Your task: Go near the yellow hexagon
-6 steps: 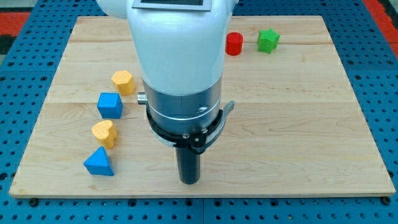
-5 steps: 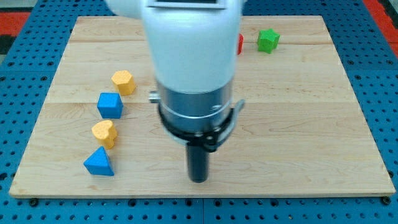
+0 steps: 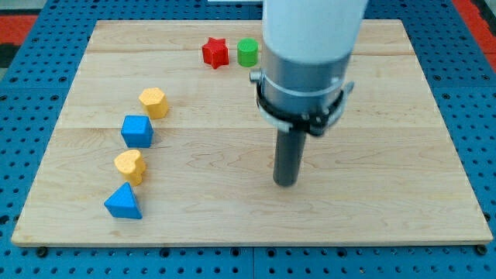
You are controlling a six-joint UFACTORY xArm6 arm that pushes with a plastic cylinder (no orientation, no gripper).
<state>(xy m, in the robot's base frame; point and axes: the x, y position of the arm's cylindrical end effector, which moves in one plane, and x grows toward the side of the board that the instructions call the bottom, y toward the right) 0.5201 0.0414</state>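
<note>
The yellow hexagon [image 3: 154, 101] lies at the left of the wooden board [image 3: 403, 155], at the top of a column of blocks. My tip [image 3: 286, 183] rests on the board right of centre, far to the right of the hexagon and lower in the view. Below the hexagon lie a blue cube [image 3: 138, 131], a yellow heart-shaped block [image 3: 129, 166] and a blue triangular block [image 3: 123, 202]. The arm's white body hides part of the board's top right.
A red star [image 3: 215, 53] and a green cylinder [image 3: 247, 52] sit near the board's top edge, just left of the arm. A blue perforated table [image 3: 23, 139] surrounds the board.
The arm and tip have moved right and up the view, away from the left column. The red star and green cylinder now show; the red cylinder and green block at top right are hidden.
</note>
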